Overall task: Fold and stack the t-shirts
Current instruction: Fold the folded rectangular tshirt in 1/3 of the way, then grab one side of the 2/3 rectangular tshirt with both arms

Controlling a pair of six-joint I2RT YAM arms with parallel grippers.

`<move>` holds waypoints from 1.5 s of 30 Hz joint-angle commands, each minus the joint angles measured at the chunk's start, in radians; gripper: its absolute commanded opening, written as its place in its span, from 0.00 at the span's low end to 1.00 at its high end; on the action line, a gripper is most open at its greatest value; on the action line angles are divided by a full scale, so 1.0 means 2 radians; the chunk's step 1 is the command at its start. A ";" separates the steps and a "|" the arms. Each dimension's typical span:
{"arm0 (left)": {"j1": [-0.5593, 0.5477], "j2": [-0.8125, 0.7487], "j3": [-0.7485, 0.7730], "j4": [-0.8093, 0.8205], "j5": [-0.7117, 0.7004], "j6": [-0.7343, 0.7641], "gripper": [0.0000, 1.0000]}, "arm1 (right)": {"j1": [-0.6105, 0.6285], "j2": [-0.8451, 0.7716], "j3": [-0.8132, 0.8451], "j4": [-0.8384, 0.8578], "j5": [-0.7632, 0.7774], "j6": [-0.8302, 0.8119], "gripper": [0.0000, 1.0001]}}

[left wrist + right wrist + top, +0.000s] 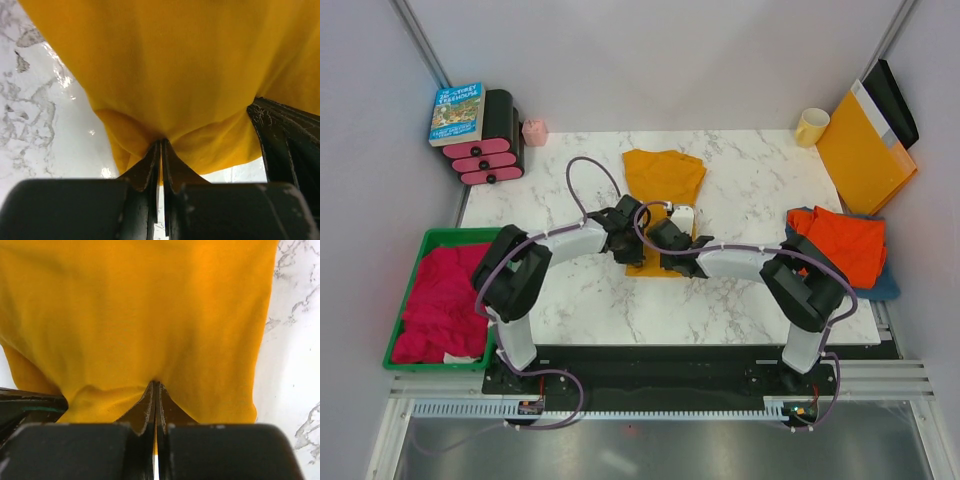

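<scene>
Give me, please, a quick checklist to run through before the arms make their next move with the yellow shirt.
1. Grip of the left hand on the mustard-yellow t-shirt: shut, ok.
2. Grip of the right hand on the same shirt: shut, ok.
3. Only one layer pinched in each: cannot tell.
4. Shirt's far part lying on the table: ok.
5. Stack ready, orange-red t-shirt on blue t-shirt: ok.

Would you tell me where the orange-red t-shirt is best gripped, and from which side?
After releasing the mustard-yellow t-shirt, I'd pinch the orange-red t-shirt at its left edge, coming from the table's middle: it lies flat atop the blue t-shirt at the right-hand rim.
</scene>
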 commanded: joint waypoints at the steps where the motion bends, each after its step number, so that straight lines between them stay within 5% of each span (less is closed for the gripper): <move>1: -0.008 -0.014 -0.044 0.022 0.018 -0.029 0.09 | 0.025 -0.008 -0.031 -0.020 -0.002 0.041 0.00; 18: -0.080 -0.220 -0.204 -0.031 -0.003 -0.089 0.10 | 0.154 -0.130 -0.127 -0.102 0.051 0.152 0.00; 21: -0.085 -0.276 -0.199 -0.035 -0.041 -0.089 0.25 | 0.164 -0.169 -0.106 -0.104 0.105 0.131 0.45; 22: -0.086 -0.293 -0.201 -0.033 -0.056 -0.089 0.37 | 0.165 -0.193 -0.099 -0.104 0.117 0.129 0.53; 24: -0.086 -0.335 -0.217 -0.026 -0.066 -0.093 0.56 | 0.166 -0.212 -0.093 -0.104 0.130 0.111 0.68; 27: -0.086 -0.363 -0.255 -0.008 -0.067 -0.101 0.66 | 0.166 -0.231 -0.084 -0.124 0.140 0.106 0.76; 35: -0.095 -0.355 -0.342 0.067 -0.017 -0.142 0.68 | 0.178 -0.284 -0.134 -0.158 0.152 0.160 0.75; 45: -0.108 -0.329 -0.353 0.098 -0.029 -0.168 0.67 | 0.190 -0.304 -0.143 -0.184 0.163 0.175 0.73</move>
